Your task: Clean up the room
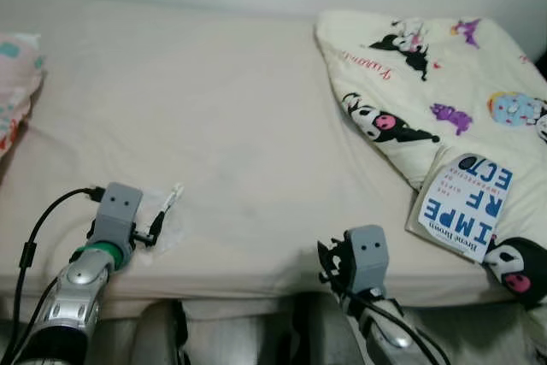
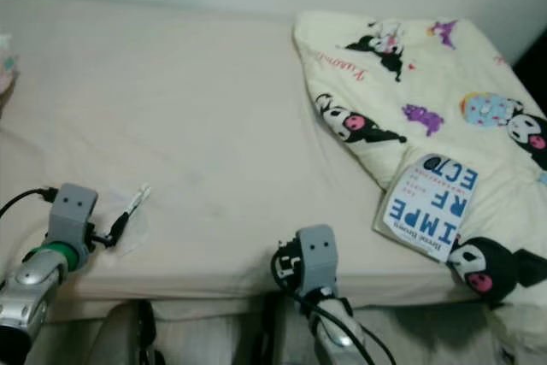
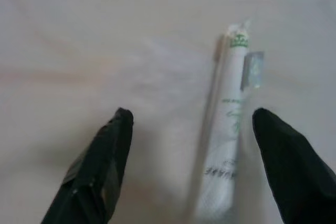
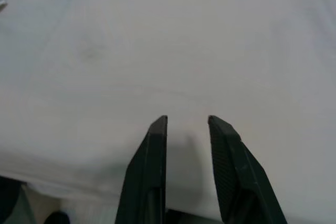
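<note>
left gripper (image 3: 189, 124) spread wide around wrapped straw (image 3: 226, 145), right gripper (image 4: 187, 121) slightly parted, empty, at bed (image 1: 256, 126) edge

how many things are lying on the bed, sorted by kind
Blanket with cartoon print: 1
Book lying on the blanket: 1
Pillow at the bed's left edge: 1
Wrapped packet between the open left tool's fingers: 1
Total: 4
</note>
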Robot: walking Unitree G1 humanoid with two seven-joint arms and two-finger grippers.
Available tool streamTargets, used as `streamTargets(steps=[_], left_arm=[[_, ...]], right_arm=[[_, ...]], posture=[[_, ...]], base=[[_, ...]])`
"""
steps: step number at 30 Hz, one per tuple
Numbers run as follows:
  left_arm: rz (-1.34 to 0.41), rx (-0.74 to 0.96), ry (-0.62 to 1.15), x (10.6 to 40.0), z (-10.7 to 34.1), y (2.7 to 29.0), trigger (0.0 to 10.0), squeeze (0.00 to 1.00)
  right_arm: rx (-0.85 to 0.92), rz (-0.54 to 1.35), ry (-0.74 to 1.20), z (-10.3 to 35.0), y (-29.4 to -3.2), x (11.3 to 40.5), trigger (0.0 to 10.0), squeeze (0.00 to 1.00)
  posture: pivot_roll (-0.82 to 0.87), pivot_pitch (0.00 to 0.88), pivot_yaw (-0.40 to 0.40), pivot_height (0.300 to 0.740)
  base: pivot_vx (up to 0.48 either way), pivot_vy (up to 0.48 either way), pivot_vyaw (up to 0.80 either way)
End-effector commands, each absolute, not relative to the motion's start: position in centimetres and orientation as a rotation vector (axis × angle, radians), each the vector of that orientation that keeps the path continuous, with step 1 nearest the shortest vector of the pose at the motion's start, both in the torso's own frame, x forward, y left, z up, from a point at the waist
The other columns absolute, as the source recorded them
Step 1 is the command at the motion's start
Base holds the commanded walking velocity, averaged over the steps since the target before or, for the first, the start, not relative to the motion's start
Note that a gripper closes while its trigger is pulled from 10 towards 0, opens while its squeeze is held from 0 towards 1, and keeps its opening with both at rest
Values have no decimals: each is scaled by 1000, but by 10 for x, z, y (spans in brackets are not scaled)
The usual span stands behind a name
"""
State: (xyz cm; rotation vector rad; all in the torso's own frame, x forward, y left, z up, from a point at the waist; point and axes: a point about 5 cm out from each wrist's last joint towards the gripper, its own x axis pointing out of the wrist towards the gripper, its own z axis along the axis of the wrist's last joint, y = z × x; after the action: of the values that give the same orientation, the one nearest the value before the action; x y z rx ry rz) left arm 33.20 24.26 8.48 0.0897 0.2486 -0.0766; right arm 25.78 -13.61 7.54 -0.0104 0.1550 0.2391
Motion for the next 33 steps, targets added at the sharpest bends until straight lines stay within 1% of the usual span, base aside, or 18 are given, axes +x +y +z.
streamTargets(steps=[1,2,3,4,5,8,9,10,11,14,17,20,21,22,23,24,29,33], left_arm=[[-140,-25,304,331,75,239,10000,1000],[-140,-25,304,331,75,239,10000,1000],[-207,-63,302,335,80,233,10000,1000],[-207,-63,302,335,80,233,10000,1000],[-262,-73,311,338,84,230,10000,1000],[-287,-61,336,340,85,230,10000,1000],[-296,-49,374,341,83,232,10000,227],[-279,-22,472,336,72,238,10000,0],[-269,-7,554,330,63,242,10000,0],[-260,5,618,325,55,245,10000,0],[-177,160,761,309,32,253,10000,0],[-161,193,785,305,27,254,10000,0],[-143,180,784,305,25,253,8431,0],[-129,166,781,305,25,252,2549,0],[-129,166,781,305,25,252,2549,0],[-114,155,780,305,24,251,0,0],[-94,183,775,307,25,250,0,0],[-33,228,726,313,31,253,0,0]], right_arm=[[-11,249,193,71,-136,251,10000,0],[-11,249,193,71,-136,251,10000,0],[-13,254,192,73,-135,249,10000,0],[-13,254,192,73,-135,249,10000,0],[-14,254,191,75,-135,247,10000,0],[-13,250,191,76,-135,244,10000,0],[-11,244,191,77,-135,242,10000,0],[-7,235,195,77,-135,239,10000,0],[-4,229,198,76,-135,236,10000,0],[-2,225,202,76,-135,234,10000,0],[3,206,217,75,-137,229,10000,0],[4,204,222,75,-137,229,10000,0],[5,206,221,75,-136,230,10000,0],[6,207,221,76,-136,231,10000,0],[6,207,221,76,-136,231,10000,0],[7,209,220,76,-135,232,10000,0],[8,211,219,78,-134,234,10000,0],[8,209,218,79,-134,236,10000,0]], posture=[[-90,298,-70,595],[-90,298,-70,595],[-108,318,-66,595],[-108,318,-66,595],[-117,328,-61,595],[-128,338,-54,595],[-136,345,-49,595],[-145,354,-45,595],[-148,357,-38,595],[-150,359,-35,595],[-147,362,-30,595],[-147,362,-30,595],[-141,361,-30,595],[-141,361,-30,595],[-141,361,-30,595],[-135,360,-32,595],[-129,355,-32,595],[-123,350,-28,595]], base=[[0,0,0],[0,0,0],[0,0,0],[0,0,0],[0,0,0],[0,0,0],[0,0,0],[0,0,0],[0,0,0],[0,0,0],[0,0,0],[0,0,0],[0,0,0],[0,0,0],[0,0,0],[0,0,0],[0,0,0],[0,0,0]])
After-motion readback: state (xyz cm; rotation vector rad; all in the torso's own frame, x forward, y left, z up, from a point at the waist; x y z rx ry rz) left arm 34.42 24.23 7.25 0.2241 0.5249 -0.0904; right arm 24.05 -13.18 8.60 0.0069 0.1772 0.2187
